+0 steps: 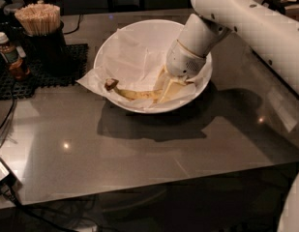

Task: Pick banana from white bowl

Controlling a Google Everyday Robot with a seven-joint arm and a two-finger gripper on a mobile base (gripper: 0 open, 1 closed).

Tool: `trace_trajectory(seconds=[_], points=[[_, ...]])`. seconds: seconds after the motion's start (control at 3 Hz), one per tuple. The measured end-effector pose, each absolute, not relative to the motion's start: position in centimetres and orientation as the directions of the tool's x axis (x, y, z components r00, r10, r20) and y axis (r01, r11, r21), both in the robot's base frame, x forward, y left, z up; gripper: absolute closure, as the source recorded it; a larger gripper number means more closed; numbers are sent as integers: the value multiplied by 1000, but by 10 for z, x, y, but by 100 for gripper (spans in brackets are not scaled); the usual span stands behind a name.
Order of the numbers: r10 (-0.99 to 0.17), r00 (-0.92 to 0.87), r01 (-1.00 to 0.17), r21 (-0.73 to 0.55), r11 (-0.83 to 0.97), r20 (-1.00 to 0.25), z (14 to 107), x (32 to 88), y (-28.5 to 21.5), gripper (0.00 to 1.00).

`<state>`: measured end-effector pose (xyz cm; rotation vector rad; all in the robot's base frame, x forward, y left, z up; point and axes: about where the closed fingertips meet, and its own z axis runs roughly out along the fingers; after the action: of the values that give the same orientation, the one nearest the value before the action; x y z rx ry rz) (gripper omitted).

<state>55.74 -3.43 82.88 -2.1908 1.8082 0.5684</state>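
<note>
Glossy white bowl [139, 25] lined with crumpled paper [92, 79]; smooth, reflective grey surface [115, 153]; matt cream pincer [171, 87] at the bowl's five o'clock.

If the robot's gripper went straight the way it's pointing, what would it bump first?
The gripper points down into the white bowl, right at the banana. It would probably meet the banana first, then the crumpled paper underneath, though depth is hard to judge here.

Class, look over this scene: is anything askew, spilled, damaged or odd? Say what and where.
Only the crumpled paper liner, hanging over the left rim of the white bowl onto the table. The banana lies inside, the gripper at its right end.
</note>
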Motion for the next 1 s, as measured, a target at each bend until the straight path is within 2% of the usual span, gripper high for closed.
trace_trajectory(seconds=[0.33, 1.0], points=[[-883, 157, -978, 57, -202, -442, 831, 556, -34, 100], [-895, 224, -974, -67, -215, -387, 881, 534, -23, 100]])
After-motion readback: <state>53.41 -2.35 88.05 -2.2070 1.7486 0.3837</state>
